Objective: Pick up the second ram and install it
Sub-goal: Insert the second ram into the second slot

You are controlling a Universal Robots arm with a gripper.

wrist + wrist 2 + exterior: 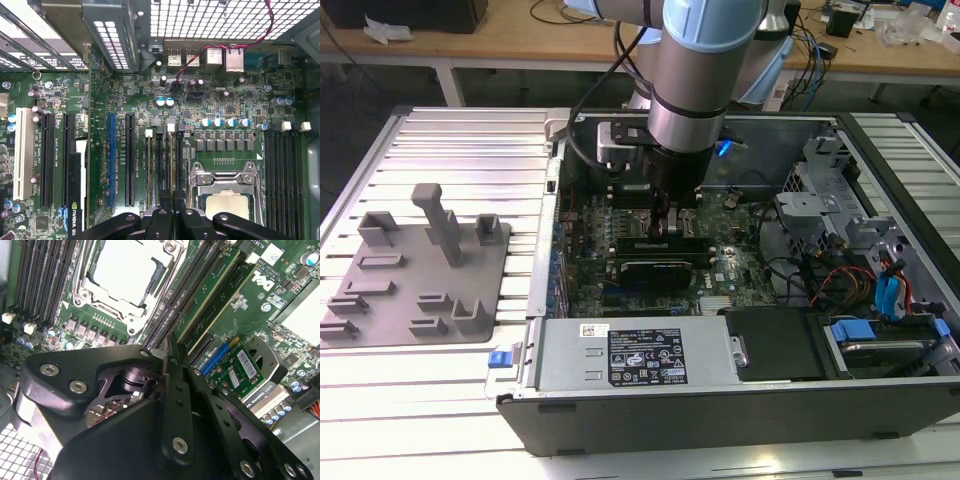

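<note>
Your arm (pixel 705 60) reaches straight down into the open computer case (pixel 720 410) on the desk (pixel 450 140). The end effector (pixel 665 228) sits low over the motherboard (pixel 125 100), right beside the CPU socket (pixel 125 275).

In both wrist views the end effector is narrow: its black fingers (pixel 165 212) are drawn almost together, with only a thin slit between them. That slit lines up with the second ram (pixel 209 289), the long green strip standing on edge in the slot row next to the socket. The tips are at about the strip's middle. You cannot tell from here whether they pinch it or only rest against it.

Another green strip (pixel 225 305) stands parallel to it, just beside it on the side away from the socket.

In the exterior view, the wide black card (pixel 660 268) with its label lies just in front of the end effector. The grey fixture plate (pixel 420 270) lies on the desk at the exterior view's left, well apart from the case.
</note>
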